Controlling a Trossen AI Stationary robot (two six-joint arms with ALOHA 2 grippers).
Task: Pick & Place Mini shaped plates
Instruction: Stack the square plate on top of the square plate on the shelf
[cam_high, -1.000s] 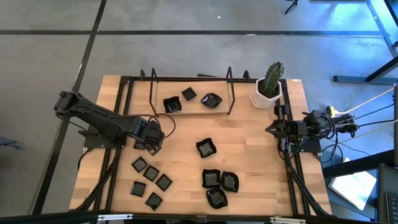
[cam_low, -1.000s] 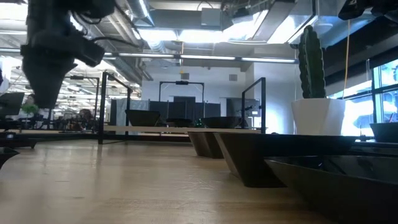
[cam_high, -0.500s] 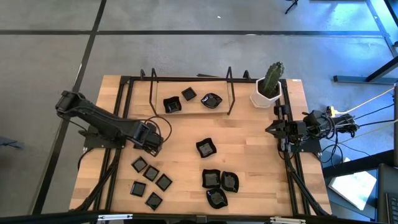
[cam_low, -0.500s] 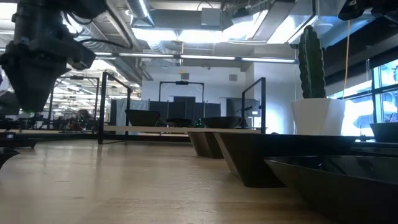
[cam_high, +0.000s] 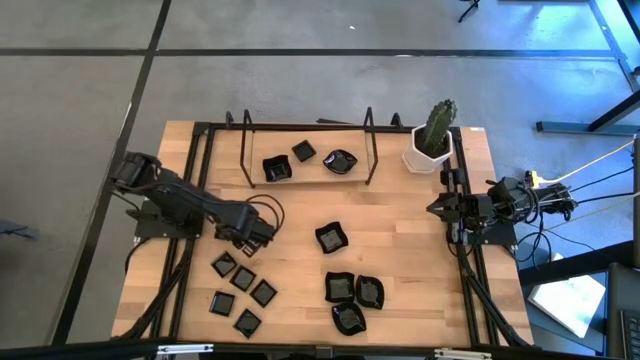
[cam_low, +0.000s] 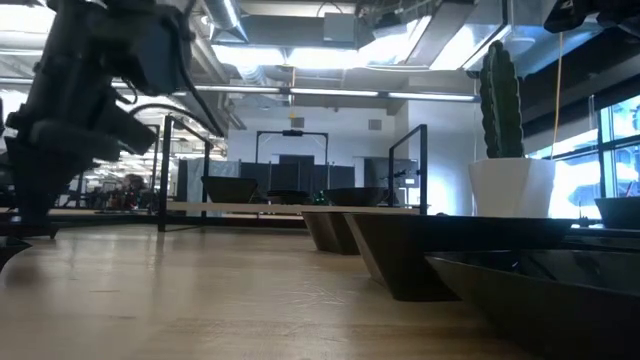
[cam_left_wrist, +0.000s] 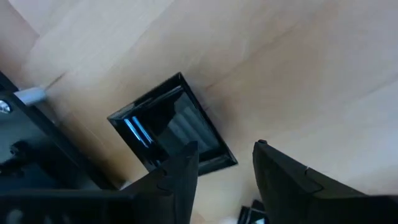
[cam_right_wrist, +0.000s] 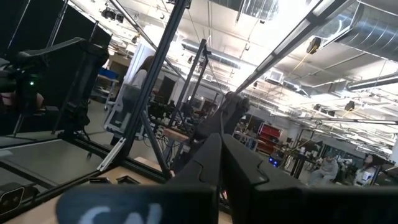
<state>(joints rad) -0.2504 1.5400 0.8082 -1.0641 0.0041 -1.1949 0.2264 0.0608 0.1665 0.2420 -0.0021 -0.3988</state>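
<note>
Glossy black mini shaped plates (cam_high: 241, 278) lie on pale light-wood table (cam_high: 400, 260), beside a green cactus (cam_high: 437, 124) in a white pot (cam_high: 422, 157).

From overhead, the wooden table (cam_high: 400, 260) carries black plates everywhere. Take the rack (cam_high: 305, 150) at the far edge as the marker: three plates (cam_high: 305, 160) sit within it, and the cactus pot (cam_high: 430, 148) stands just to its right. Nearer than the rack, a lone plate (cam_high: 331, 237) lies mid-table, three wavy plates (cam_high: 352, 298) cluster in front of it, and five small squares (cam_high: 240, 290) gather nearer-left. The left gripper (cam_high: 256, 232) hangs just above those squares. The right gripper (cam_high: 438, 207) waits at the table's right edge.
</note>
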